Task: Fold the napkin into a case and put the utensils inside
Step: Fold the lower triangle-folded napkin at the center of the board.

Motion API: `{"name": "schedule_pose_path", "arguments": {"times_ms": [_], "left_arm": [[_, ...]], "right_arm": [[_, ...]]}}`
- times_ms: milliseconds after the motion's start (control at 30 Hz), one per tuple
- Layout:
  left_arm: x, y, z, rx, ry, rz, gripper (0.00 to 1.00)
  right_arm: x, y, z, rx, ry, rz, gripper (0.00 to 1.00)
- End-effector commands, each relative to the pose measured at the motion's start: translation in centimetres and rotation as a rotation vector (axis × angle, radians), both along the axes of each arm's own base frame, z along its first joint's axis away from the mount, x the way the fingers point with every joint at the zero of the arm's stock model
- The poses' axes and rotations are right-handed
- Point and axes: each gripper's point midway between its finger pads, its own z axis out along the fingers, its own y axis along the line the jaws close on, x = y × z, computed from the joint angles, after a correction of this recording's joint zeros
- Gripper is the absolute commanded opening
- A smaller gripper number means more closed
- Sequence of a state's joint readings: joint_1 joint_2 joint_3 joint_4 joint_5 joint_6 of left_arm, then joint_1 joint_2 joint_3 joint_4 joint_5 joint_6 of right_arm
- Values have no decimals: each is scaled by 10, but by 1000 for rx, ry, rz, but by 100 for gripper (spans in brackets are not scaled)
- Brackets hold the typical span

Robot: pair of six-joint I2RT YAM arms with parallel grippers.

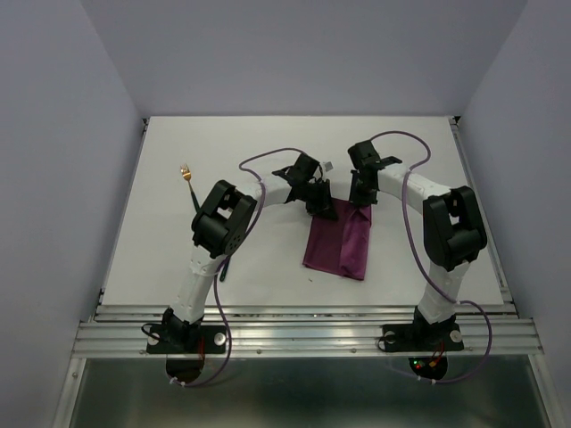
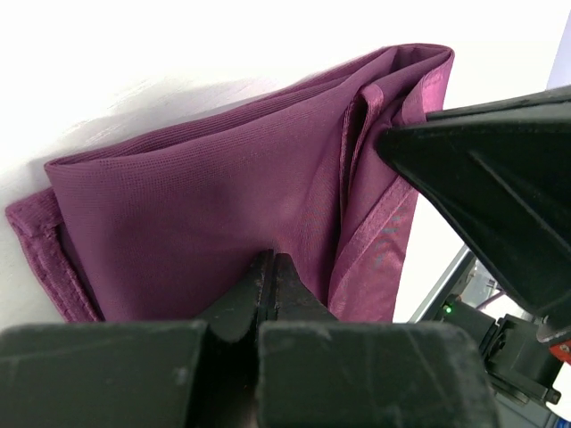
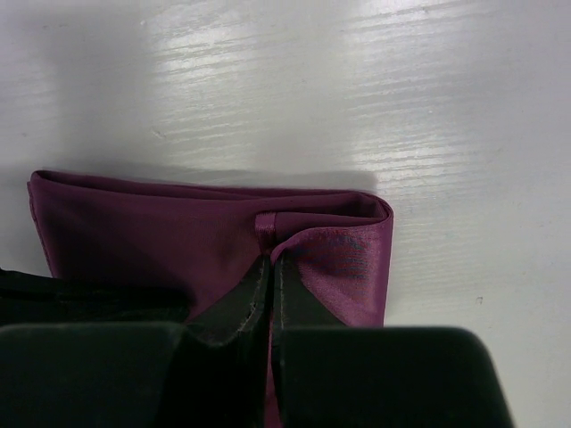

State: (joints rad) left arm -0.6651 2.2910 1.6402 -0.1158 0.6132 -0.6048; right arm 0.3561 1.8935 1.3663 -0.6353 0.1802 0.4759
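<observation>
Mid-table, left fingers [image 2: 252,291] and right fingers [image 3: 244,300] pinch the folded napkin [image 1: 339,242]; towards the left edge, the left arm [image 1: 219,225] overlaps the fork [image 1: 189,185].

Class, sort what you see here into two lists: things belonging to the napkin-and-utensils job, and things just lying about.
Job: folded napkin, pinched by left gripper and right gripper; fork; a second dark utensil handle beside the left arm.
Lying about: purple cables; metal rails.
</observation>
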Motion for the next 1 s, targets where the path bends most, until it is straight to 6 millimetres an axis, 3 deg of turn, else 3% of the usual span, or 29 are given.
{"name": "schedule_pose_path", "arguments": {"times_ms": [0, 267, 600, 767, 867, 900, 967], "left_arm": [[-7, 7, -1, 20, 4, -6, 0], [-9, 12, 6, 25, -8, 3, 0], [-1, 21, 49, 44, -114, 32, 0], [-9, 20, 62, 20, -119, 27, 0], [-16, 13, 67, -15, -106, 15, 0], [-18, 12, 67, -23, -100, 14, 0], [-22, 8, 65, -36, -85, 11, 0]], "right_arm": [[22, 3, 10, -11, -81, -54, 1], [24, 0, -2, -27, -71, -94, 1], [23, 5, -13, -5, -50, -81, 3], [22, 9, -16, 13, -40, -81, 4], [22, 15, -12, 46, -41, -76, 14], [23, 18, -10, 61, -42, -73, 23], [25, 25, 1, 103, -55, -61, 29]]}}
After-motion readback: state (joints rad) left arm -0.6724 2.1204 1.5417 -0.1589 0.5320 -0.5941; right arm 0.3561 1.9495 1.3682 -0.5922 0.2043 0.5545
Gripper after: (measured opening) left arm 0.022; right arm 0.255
